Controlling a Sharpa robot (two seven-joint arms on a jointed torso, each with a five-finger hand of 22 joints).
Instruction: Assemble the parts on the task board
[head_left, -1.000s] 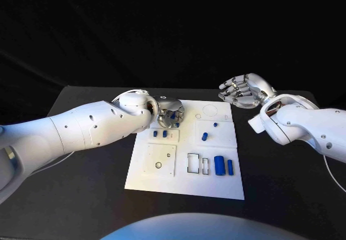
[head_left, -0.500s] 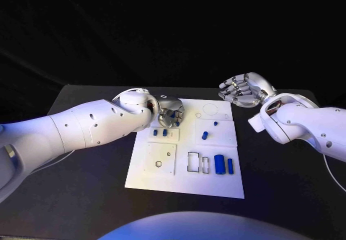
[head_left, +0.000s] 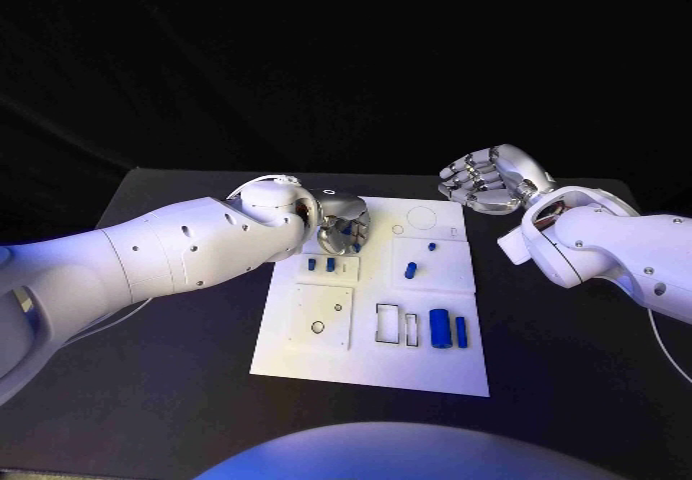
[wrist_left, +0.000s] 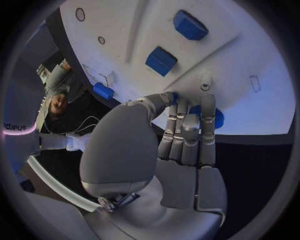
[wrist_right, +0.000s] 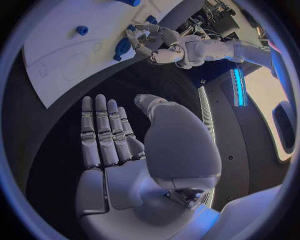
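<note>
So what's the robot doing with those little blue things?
It is putting blue parts together on the white task board. Its left hand is down at the board's far left corner, fingers on a round blue part; whether it has truly gripped it is hard to tell. Its right hand hovers open past the board's far right corner, holding nothing. More blue parts lie on the board nearer the robot.
</note>
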